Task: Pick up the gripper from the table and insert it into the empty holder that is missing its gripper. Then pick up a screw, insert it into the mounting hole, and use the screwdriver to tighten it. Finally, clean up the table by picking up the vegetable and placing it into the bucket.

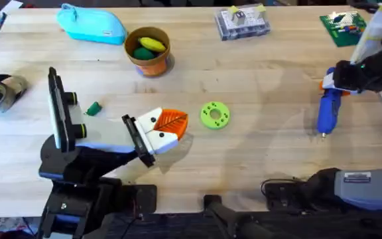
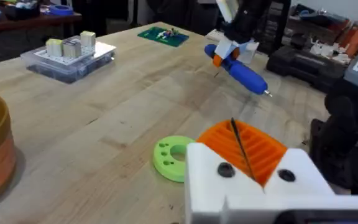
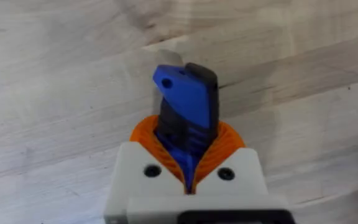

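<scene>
Overhead, the right gripper (image 1: 340,78) holds the blue screwdriver (image 1: 327,109) above the table's (image 1: 257,153) right side. The left gripper (image 1: 168,129) is closed, with nothing between its fingers.

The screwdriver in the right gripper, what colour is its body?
Blue; the screwdriver shows best in the overhead view.

Light wood table (image 1: 257,146), orange bucket (image 1: 149,52), blue pouch (image 1: 91,25), green disc (image 1: 214,114), dark-green vegetable (image 1: 94,108)
</scene>
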Robot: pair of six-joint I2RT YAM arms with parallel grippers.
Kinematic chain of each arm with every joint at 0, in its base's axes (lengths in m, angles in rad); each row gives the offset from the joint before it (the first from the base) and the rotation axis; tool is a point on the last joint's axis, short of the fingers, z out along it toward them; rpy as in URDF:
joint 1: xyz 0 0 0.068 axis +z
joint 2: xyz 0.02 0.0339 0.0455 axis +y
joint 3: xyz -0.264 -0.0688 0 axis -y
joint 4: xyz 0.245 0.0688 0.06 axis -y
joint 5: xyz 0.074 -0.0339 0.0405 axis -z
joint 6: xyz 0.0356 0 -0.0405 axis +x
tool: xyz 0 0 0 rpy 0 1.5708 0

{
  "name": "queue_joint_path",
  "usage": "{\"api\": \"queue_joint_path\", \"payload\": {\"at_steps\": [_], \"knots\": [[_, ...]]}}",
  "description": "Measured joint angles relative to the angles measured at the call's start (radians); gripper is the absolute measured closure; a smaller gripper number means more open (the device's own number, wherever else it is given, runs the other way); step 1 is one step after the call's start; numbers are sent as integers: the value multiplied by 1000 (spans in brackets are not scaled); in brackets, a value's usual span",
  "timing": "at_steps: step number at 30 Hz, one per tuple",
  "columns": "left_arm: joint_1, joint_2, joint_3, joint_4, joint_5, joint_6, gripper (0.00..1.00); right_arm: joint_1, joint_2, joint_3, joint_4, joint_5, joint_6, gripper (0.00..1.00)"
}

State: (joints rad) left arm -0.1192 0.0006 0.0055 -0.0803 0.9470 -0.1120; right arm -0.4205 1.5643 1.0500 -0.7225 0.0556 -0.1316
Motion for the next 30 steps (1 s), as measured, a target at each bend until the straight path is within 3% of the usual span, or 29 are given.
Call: {"api": "queue_joint_path", "payload": {"at_steps": [5,11,19,30], "knots": [[0,0,0,0,0,0,986,16,73,0,26,1,6,976],[0,0,0,0,0,0,986,16,141,2,63,3,13,871],[0,0,0,0,0,0,986,19,141,5,67,2,19,602],[0,0,0,0,0,0,986,22,141,7,86,39,-10,550]]}}
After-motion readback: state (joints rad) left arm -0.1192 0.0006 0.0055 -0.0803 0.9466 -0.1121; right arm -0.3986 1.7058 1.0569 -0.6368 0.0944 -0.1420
